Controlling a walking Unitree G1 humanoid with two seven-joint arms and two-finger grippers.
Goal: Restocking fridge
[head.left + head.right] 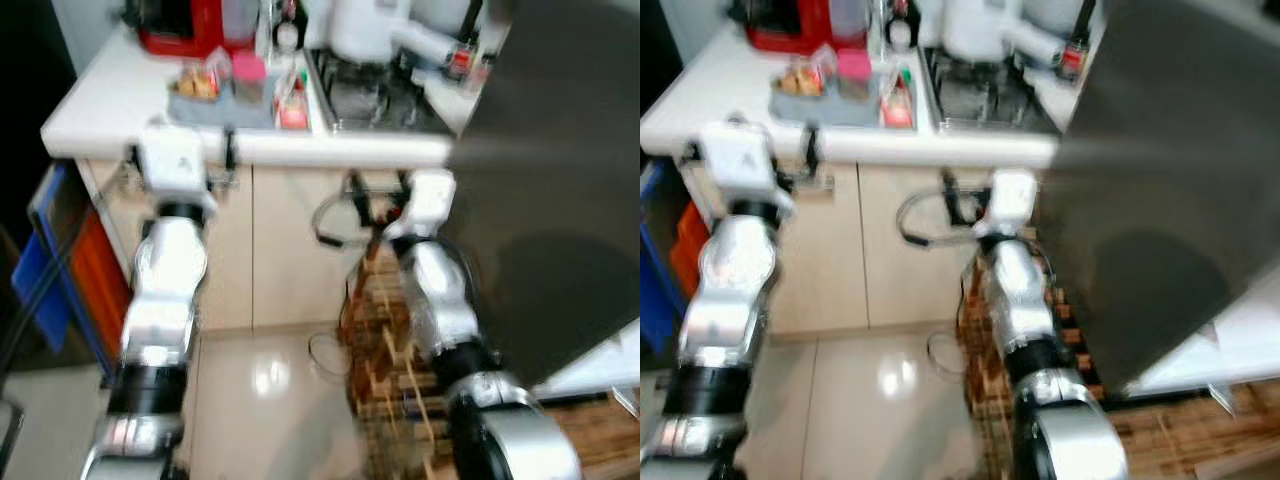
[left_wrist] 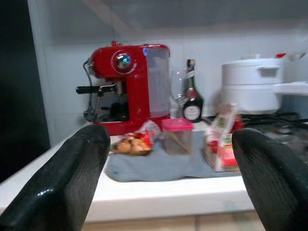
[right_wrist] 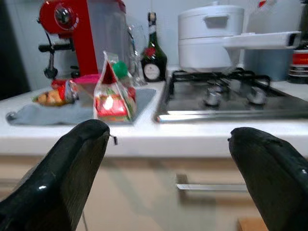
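On the white counter (image 1: 100, 100) lies a grey mat (image 1: 225, 110) with a snack packet (image 2: 130, 143), a pink-lidded tub (image 2: 176, 136) and a red and green pouch (image 3: 111, 96). My left gripper (image 1: 182, 150) is open at the counter's front edge, level with the mat, nothing between its fingers. My right gripper (image 1: 378, 190) is open too, a little higher than the counter edge in front of the cupboard doors, facing the pouch and the hob. The dark grey fridge door (image 1: 560, 200) stands to my right.
A red coffee machine (image 1: 185, 25), a dark bottle (image 2: 192, 98), and a white pot (image 1: 365, 25) on the gas hob (image 1: 375, 95) line the back of the counter. A stack of wooden slats (image 1: 385, 350) stands on the floor by my right arm. Blue and orange boards (image 1: 45, 270) stand at the left.
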